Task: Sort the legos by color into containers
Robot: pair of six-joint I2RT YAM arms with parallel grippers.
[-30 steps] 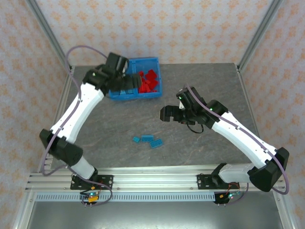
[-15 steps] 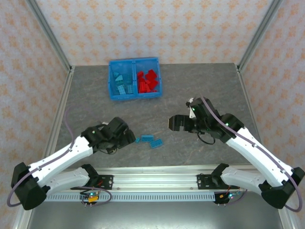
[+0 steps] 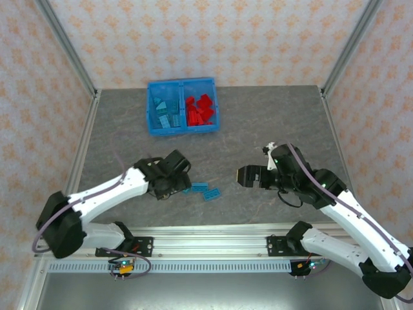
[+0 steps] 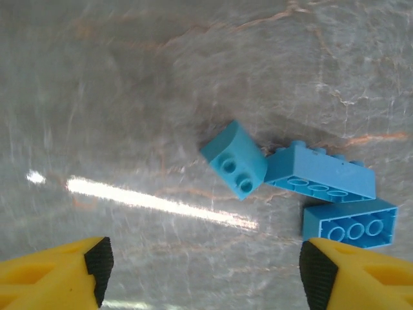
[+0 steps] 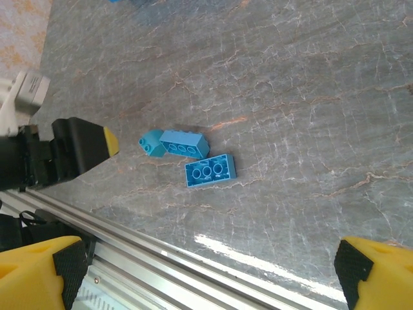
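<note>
Since one second ago, the left arm (image 3: 110,194) has swung away from the bin (image 3: 183,131) to the near half of the counter (image 3: 271,123). Over the last half second its head has advanced rightward toward the loose bricks. The right arm (image 3: 348,206) has drawn back toward the near right side. The three loose bricks have not shifted.

**Left fingers** (image 4: 51,271): set wide apart, nothing between the tips. In the top view they sit just left of the loose bricks. In the left wrist view the bricks lie ahead of the tips, offset toward the right-hand tip. That tip does not touch the nearest brick.

**Right fingers** (image 5: 39,265): set wide apart, holding nothing. In the top view they point left, well apart from the loose bricks and to their right.

**Loose legos, all light blue, on the bare counter:**
- small two-stud brick (image 4: 233,160), leftmost, with one curved face;
- long brick (image 4: 319,173), touching the small brick, with studs along its far edge;
- second long brick (image 4: 348,223), just beside the first on its near side, showing three round openings.

**Bin:** at the far edge of the counter, left of centre. The left compartment holds the light blue legos (image 3: 164,115). The right compartment holds the red legos (image 3: 200,110). The central wall (image 3: 183,106) separates the two colours.
</note>
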